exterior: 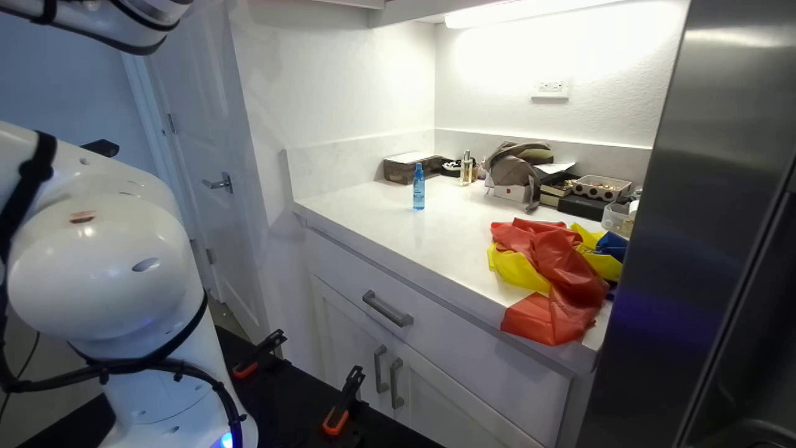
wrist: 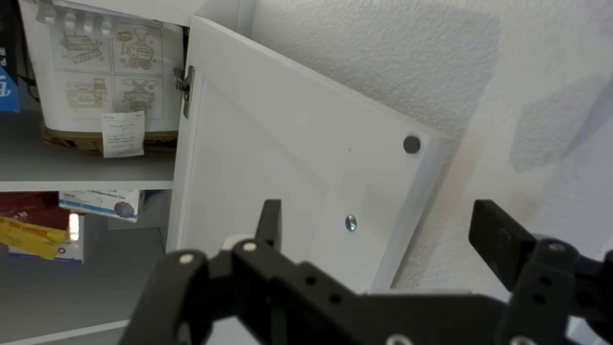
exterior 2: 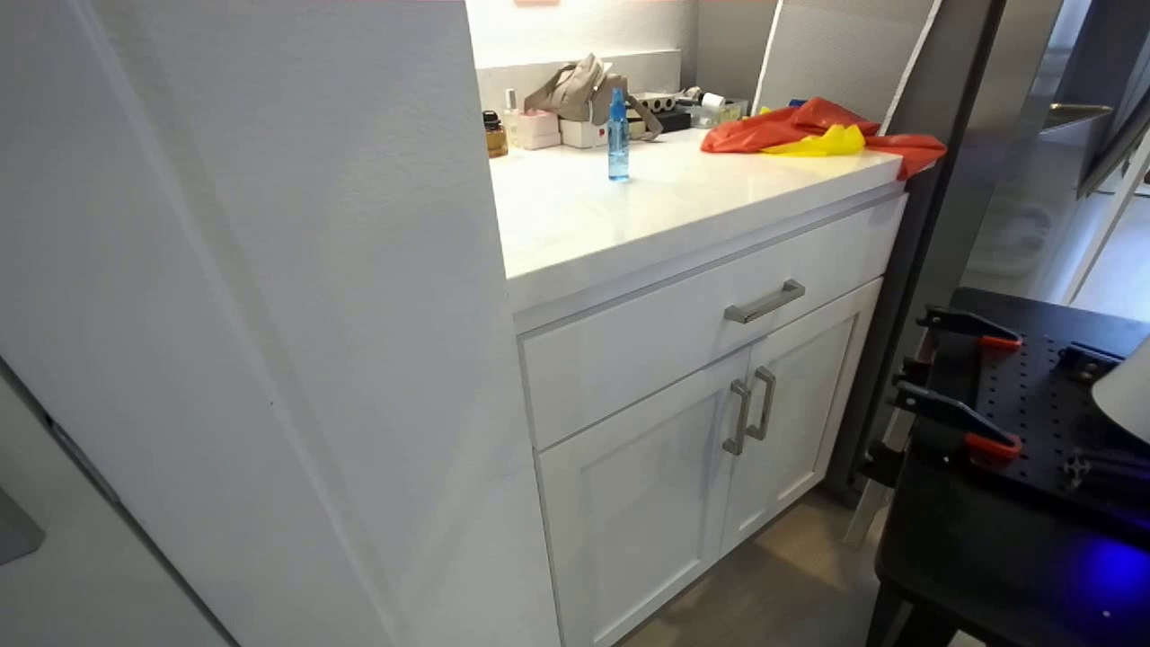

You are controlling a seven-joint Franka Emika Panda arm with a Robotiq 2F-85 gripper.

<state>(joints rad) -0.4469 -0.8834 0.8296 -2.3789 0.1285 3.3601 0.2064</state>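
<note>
In the wrist view my gripper (wrist: 378,211) stands open, its black fingers wide apart with nothing between them. Behind the gap is a white cabinet door (wrist: 292,158), swung out, with a metal screw head (wrist: 351,223) and a dark round bumper (wrist: 412,143) on it. Whether a finger touches the door cannot be told. Left of the door, shelves hold a white printed container (wrist: 96,86) and a test box (wrist: 103,203). The gripper is outside both exterior views. A blue spray bottle (exterior: 419,190) stands upright on the white counter (exterior: 373,202), seen in both exterior views.
A red and yellow cloth (exterior: 553,267) drapes over the counter's front edge near a steel fridge (exterior: 703,249). Boxes and a grey-brown bag (exterior: 513,168) line the back wall. Clamps (exterior: 345,404) grip the black table (exterior 2: 1006,539) under my arm base. A door (exterior: 205,155) stands behind the arm.
</note>
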